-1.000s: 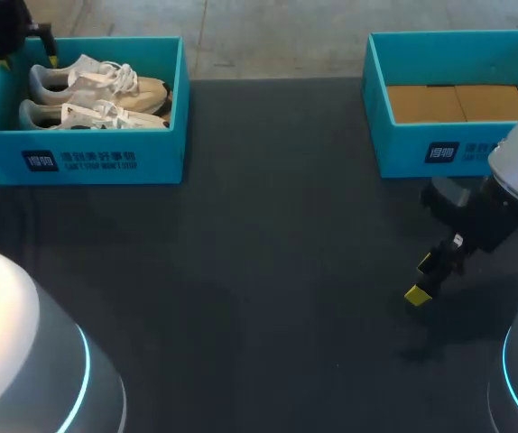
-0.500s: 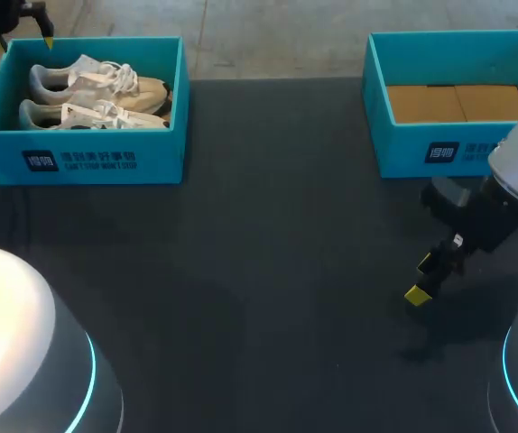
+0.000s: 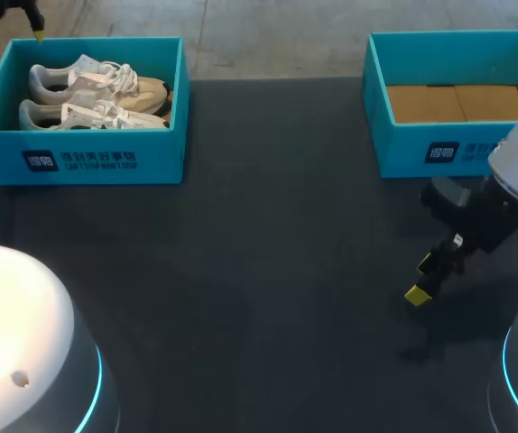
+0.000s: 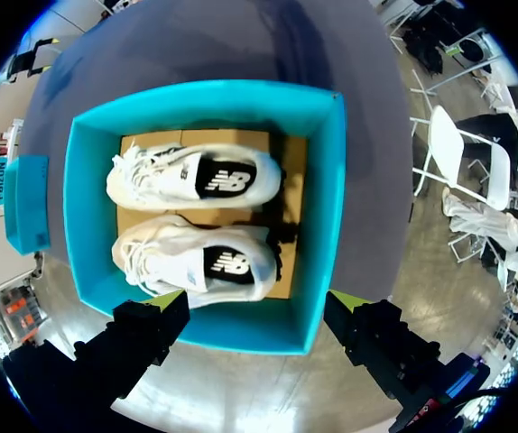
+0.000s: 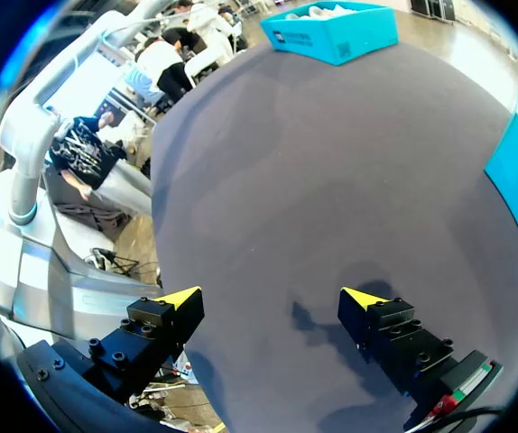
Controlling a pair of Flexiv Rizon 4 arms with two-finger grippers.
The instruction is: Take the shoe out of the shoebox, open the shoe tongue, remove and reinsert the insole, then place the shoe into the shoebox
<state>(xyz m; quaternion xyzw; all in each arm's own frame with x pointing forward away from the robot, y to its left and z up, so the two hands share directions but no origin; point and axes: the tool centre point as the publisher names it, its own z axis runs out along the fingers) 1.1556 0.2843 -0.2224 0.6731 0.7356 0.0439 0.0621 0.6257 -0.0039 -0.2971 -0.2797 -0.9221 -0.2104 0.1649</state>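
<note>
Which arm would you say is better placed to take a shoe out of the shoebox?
Probably the left arm: its jaws stand open directly above the shoebox holding both shoes, while the right arm's open jaws hover over the table, far from that box.

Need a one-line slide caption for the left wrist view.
Left gripper, open, poised above the teal shoebox, where two white shoes lie side by side inside.

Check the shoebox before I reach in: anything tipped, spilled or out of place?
Nothing stands out. The shoes sit side by side, toes the same way, in the upright shoebox. The second box holds only cardboard. The left fingers and right fingers are open, holding nothing.
</note>
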